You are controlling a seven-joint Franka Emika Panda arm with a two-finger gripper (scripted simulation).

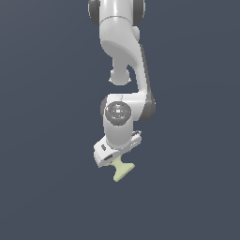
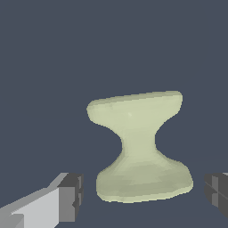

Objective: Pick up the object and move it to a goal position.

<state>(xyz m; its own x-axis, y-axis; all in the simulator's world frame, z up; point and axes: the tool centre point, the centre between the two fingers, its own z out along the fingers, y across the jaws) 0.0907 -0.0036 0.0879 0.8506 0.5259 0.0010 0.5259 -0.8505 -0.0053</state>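
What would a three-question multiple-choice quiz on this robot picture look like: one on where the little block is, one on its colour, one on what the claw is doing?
1. Where is the block?
A. between the gripper's fingers
B. far from the arm
C. on top of the arm

2. Its colour?
A. red
B. pale yellow-green
C. black

3. The gripper is:
A. open, with gaps on both sides of the block
B. clamped on it
C. out of sight

Answers: 1 A, the wrist view shows one finger on each side; 2 B, seen in both views; 3 A, neither finger touches it.
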